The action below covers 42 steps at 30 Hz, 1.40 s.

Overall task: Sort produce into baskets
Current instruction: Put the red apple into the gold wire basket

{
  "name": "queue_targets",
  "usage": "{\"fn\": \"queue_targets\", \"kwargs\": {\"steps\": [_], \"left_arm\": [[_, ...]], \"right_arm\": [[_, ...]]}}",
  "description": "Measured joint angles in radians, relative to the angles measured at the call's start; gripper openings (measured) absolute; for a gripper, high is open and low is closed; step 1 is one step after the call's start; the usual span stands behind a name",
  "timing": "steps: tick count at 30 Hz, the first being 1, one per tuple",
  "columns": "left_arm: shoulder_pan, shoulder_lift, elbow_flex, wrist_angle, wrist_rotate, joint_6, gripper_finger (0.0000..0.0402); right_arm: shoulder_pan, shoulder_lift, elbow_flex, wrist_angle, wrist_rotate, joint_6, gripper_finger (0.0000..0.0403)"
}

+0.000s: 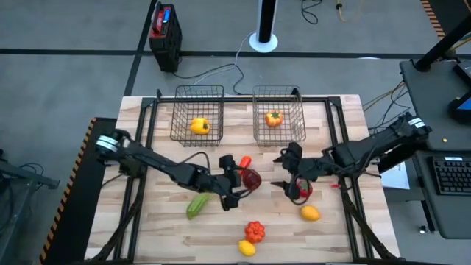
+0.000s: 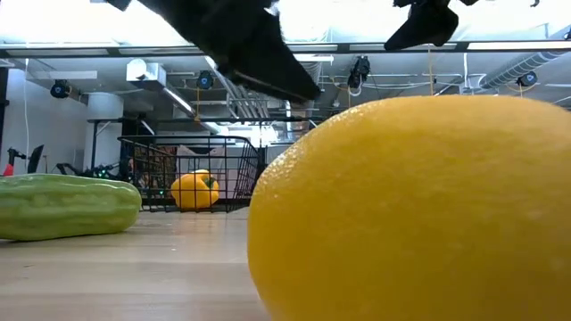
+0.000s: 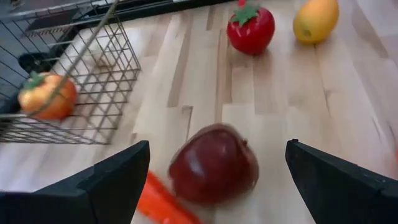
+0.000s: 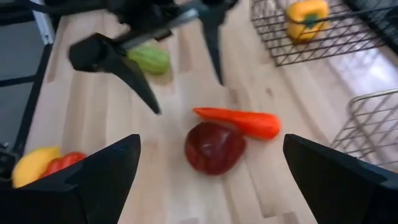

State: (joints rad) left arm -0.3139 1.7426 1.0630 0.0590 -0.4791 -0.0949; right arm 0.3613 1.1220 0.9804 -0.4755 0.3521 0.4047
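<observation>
A dark red apple (image 1: 252,179) lies on the table beside an orange carrot (image 1: 245,161). My left gripper (image 1: 235,184) is open, its fingers above and to the left of the apple (image 3: 213,163) without touching it. My right gripper (image 1: 284,171) is open and empty to the apple's right, next to a red tomato (image 1: 302,190). The left basket (image 1: 197,110) holds a yellow pepper (image 1: 199,126). The right basket (image 1: 278,110) holds an orange tomato (image 1: 274,118). A cucumber (image 1: 197,205), a lemon (image 1: 310,213), a red pepper (image 1: 255,231) and a yellow fruit (image 1: 247,248) lie loose.
Both baskets stand side by side at the table's far edge. The black table frame (image 1: 346,147) runs along the sides. The yellow fruit (image 2: 410,209) fills the low view, with the cucumber (image 2: 67,207) to its left. Bare wood lies at the near left (image 1: 162,235).
</observation>
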Motion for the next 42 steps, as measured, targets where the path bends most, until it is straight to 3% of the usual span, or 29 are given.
{"fn": "queue_targets", "kwargs": {"steps": [5,18,42], "left_arm": [[0.007,0.085,0.0,0.115,0.0,-0.06,0.0356],[0.062,0.155,0.0,0.123,0.042,-0.223,0.0356],[0.065,0.239,0.005,0.196,0.1,-0.224,0.0353]], "right_arm": [[0.048,0.03,0.0,-0.001,0.02,0.031,0.0386],[0.116,0.037,0.0,-0.002,0.052,0.069,0.0386],[0.119,0.038,-0.003,-0.015,0.068,0.067,0.0386]]}}
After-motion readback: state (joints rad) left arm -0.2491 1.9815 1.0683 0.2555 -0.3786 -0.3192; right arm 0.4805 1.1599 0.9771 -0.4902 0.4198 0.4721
